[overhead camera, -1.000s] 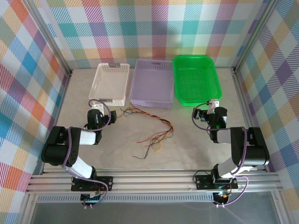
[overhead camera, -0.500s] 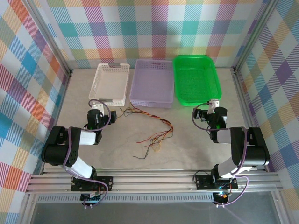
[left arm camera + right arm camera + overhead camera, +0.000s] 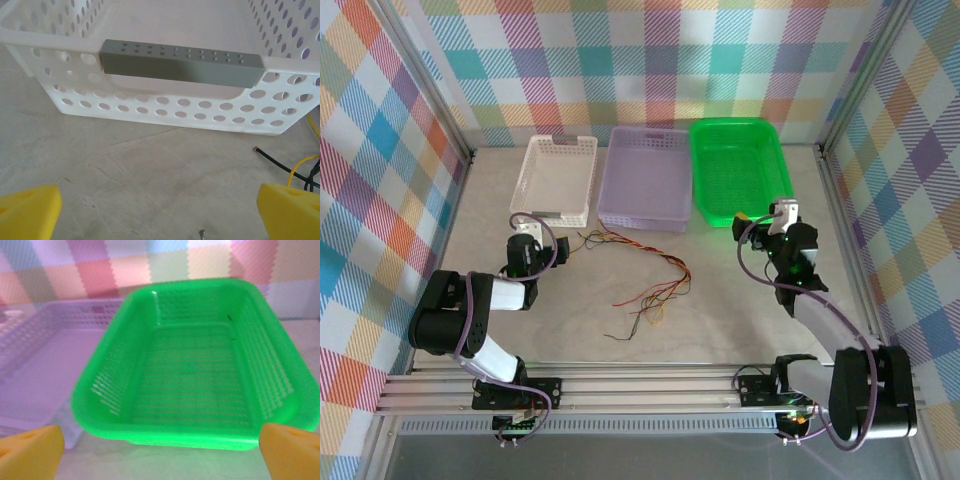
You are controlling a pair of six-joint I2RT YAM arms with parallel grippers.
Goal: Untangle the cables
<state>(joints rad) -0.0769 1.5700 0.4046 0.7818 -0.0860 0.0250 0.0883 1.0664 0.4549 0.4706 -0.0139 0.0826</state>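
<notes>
- Pale stone-look table (image 3: 740,315), plaid walls (image 3: 620,60).
- Cables (image 3: 665,262): loose tangle on table, just before purple basket (image 3: 642,215), btwn arms.
- L gripper (image 3: 160,212): I see it wide open, empty, facing white basket (image 3: 150,107).
- R gripper (image 3: 160,452): open, empty — facing green basket (image 3: 100,390).

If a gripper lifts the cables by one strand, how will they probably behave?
Probably floppy: the cables lie in loose curves flat on the table. Likely very light, since each strand looks very thin. Because the strands cross each other, lifting one may drag others along.
</notes>
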